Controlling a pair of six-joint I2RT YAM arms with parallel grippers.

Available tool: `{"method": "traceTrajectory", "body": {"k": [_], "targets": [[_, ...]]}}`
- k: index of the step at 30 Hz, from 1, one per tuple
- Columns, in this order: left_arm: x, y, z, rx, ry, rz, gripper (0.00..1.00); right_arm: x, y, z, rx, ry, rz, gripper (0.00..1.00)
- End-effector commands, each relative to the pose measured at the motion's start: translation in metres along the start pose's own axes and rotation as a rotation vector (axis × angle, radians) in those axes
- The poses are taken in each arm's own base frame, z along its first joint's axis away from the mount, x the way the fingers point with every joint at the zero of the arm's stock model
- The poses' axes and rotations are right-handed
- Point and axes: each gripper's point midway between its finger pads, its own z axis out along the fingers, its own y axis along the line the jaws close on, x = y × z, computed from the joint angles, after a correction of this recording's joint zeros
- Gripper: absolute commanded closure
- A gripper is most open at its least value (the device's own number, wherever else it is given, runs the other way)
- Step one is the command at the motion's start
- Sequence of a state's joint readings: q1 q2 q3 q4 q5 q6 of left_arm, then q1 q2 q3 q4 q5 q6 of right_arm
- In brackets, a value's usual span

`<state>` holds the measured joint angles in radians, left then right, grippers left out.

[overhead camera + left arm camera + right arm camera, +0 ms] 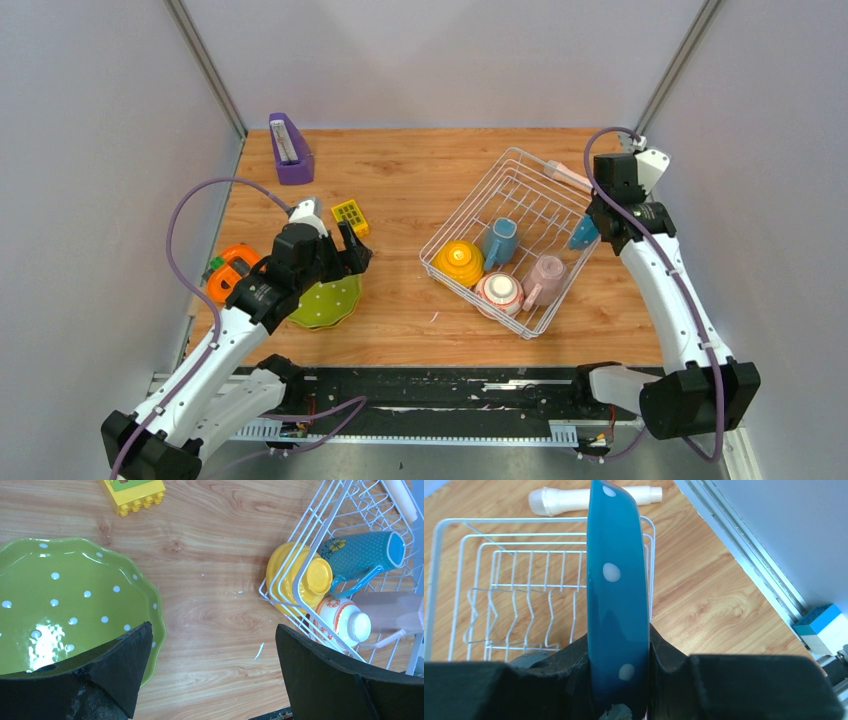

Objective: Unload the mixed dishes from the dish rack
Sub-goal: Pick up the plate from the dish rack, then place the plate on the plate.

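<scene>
The white wire dish rack (530, 185) holds a yellow-orange bowl (459, 262), a blue mug (500, 240), a pink mug (546, 278) and a red-rimmed whitish cup (499, 292). My right gripper (619, 665) is shut on a blue white-dotted plate (616, 590), held on edge above the rack's right side; the plate also shows in the top view (584, 233). The green dotted plate (328, 302) lies on the table at the left. My left gripper (212, 660) is open and empty just right of the green plate (65, 605).
A purple wedge holder (290, 150) stands at the back left. A small yellow grid block (351, 216) lies near the left gripper. An orange round gadget (232, 270) sits at the left edge. A white tube (594, 497) lies behind the rack. Grey walls close both sides.
</scene>
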<state>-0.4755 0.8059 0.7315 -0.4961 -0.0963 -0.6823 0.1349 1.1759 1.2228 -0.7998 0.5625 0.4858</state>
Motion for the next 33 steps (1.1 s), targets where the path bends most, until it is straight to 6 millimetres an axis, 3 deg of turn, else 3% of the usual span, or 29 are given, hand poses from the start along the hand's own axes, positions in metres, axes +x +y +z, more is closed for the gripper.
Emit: {"method": "traceTrajectory", "body": {"k": [1,6,10,13,20,26,27,33], "targets": [[-0.007,-0.010,-0.002,0.049,-0.022,0.007,0.00,-0.075,0.025,-0.047,-0.205,-0.222,0.155,1.00],[-0.006,-0.017,-0.002,0.082,-0.012,0.004,0.00,-0.085,0.038,-0.077,-0.366,-0.254,0.193,1.00],[-0.006,-0.026,-0.003,0.130,-0.008,-0.003,0.00,-0.081,0.064,-0.110,-0.600,-0.230,0.192,1.00],[-0.005,-0.037,-0.005,0.185,0.003,-0.009,0.00,-0.067,0.091,-0.141,-0.834,-0.167,0.181,1.00],[-0.002,-0.078,-0.014,0.418,0.033,-0.042,0.00,-0.005,0.135,-0.199,-1.300,0.102,0.130,1.00],[0.003,-0.118,-0.028,0.684,0.072,-0.116,0.00,0.039,0.156,-0.218,-1.445,0.234,0.146,1.00],[-0.004,-0.127,-0.031,0.732,0.053,-0.132,0.00,0.044,0.158,-0.221,-1.463,0.253,0.154,1.00],[0.007,-0.141,-0.027,0.837,0.129,-0.162,0.01,0.057,0.164,-0.230,-1.539,0.316,0.255,1.00]]}}
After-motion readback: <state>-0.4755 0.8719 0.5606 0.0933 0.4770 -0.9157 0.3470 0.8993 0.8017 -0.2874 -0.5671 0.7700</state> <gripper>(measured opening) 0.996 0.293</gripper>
